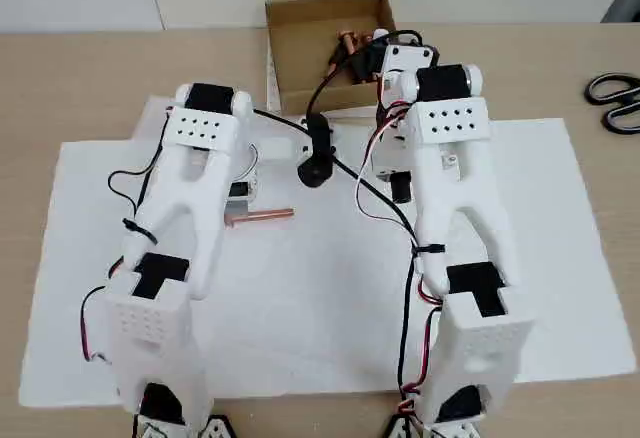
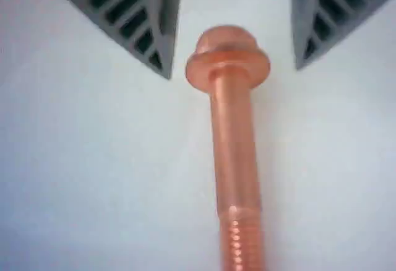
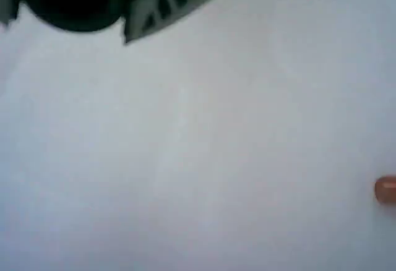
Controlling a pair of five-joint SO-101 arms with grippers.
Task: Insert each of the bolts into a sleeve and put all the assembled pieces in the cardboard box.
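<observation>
Left gripper (image 2: 234,67) sits low over the white sheet (image 1: 320,308), wide open astride the bolt (image 2: 234,159) head, gripping nothing. Right gripper (image 3: 145,14) has a black round thing (image 3: 71,2) between its fingers; can't tell its state.

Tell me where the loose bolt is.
The bolt lies on the white paper, left of centre in the high view, head at the open left gripper.
</observation>
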